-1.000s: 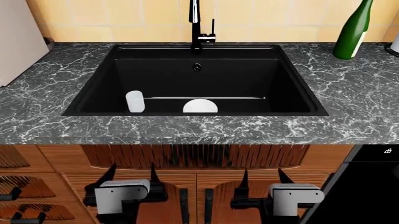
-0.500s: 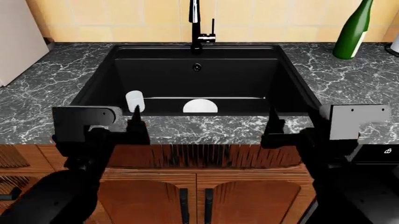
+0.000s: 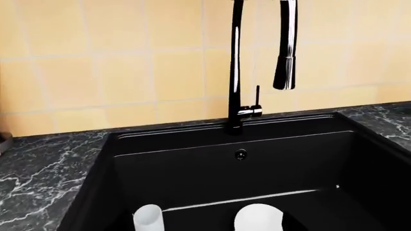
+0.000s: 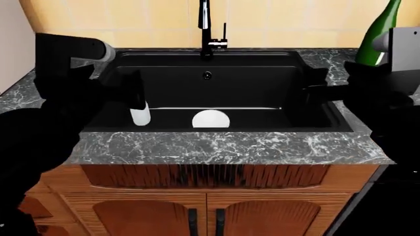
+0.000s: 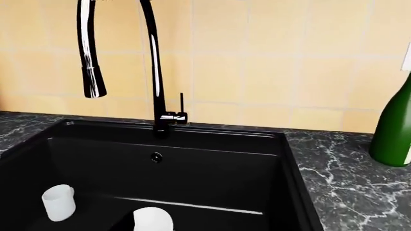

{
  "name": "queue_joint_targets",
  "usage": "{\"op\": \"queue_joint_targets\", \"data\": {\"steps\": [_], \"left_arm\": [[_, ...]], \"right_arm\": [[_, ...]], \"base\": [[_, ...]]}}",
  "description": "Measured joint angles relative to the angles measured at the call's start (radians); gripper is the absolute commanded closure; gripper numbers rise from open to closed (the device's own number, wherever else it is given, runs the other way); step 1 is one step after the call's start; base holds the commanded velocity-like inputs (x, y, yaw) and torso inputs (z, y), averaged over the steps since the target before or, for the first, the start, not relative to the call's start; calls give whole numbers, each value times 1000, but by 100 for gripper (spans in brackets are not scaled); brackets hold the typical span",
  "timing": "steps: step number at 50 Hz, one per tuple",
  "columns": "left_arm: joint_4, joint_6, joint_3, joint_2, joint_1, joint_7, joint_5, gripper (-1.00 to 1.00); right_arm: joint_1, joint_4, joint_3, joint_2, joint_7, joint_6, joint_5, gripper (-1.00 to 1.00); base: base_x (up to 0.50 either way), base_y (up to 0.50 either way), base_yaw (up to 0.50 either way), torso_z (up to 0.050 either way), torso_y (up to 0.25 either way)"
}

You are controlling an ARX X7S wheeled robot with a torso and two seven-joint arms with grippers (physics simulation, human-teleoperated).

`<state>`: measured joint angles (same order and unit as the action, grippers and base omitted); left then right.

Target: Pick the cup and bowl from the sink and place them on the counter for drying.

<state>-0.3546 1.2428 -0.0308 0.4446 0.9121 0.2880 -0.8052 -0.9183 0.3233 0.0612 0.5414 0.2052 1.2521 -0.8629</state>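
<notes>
Matte black sink [image 4: 262, 88], veined stone counter [image 4: 217, 145], glossy black faucet [image 3: 235, 67], wooden cabinets [image 4: 203, 206].

Both arms are raised at the sides of the head view, dark and bulky. The left gripper [image 4: 135, 91] points inward from the left, the right gripper [image 4: 315, 86] inward from the right; whether either is parted cannot be told.

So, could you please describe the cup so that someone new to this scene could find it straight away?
Start at the black sink set in the marbled counter, below the tall faucet. Two white items sit on its floor near the back wall. The cup is the narrow upright tumbler toward the left arm's side; the bowl beside it is wider and rounded.
</notes>
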Motion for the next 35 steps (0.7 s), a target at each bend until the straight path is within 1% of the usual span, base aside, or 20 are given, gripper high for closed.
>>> {"op": "queue_joint_targets", "data": {"steps": [24,35], "left_arm": [[-19,49,18,38,-23,15,-39,-100],[-2,83,17,53,19,17,-56,-100]], "right_arm": [[8,27,3,44,16,86,-58,-100],[-80,-32,-32,51,11,127,-69,-100]], "base": [[500,0,0,0,1],[500,0,0,0,0]]}}
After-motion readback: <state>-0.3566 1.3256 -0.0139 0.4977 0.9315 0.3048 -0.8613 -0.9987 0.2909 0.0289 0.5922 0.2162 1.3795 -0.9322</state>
